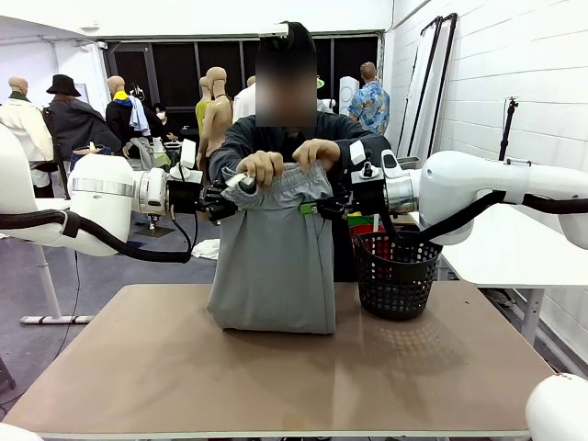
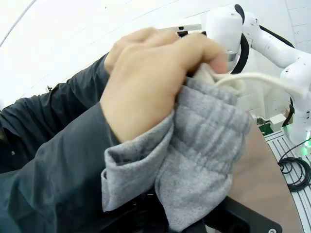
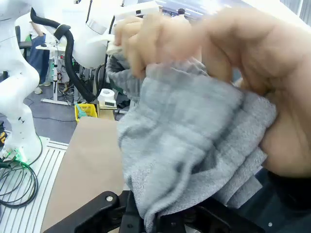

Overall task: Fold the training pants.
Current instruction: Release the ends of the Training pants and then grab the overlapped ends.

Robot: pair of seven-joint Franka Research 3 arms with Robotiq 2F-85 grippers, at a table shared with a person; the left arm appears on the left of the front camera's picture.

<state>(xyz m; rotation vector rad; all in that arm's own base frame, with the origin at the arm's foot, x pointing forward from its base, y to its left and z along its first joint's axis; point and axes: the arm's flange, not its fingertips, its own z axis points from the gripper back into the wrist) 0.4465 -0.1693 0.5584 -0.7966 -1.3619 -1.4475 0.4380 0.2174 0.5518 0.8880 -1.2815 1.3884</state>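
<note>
Pants hung up over the table, lower fold touching it; waistband ends pinched tight by left gripper and right gripper, beside a person's hands; probably soft, light, floppy; best taken at waistband and hems.

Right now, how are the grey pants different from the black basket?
The training pants are light grey, soft cloth; the basket is black, open mesh. The training pants hang from the person's hands, the left gripper and the right gripper, while the basket stands by itself. The training pants reach higher than the basket. Both touch the table, side by side.
</note>
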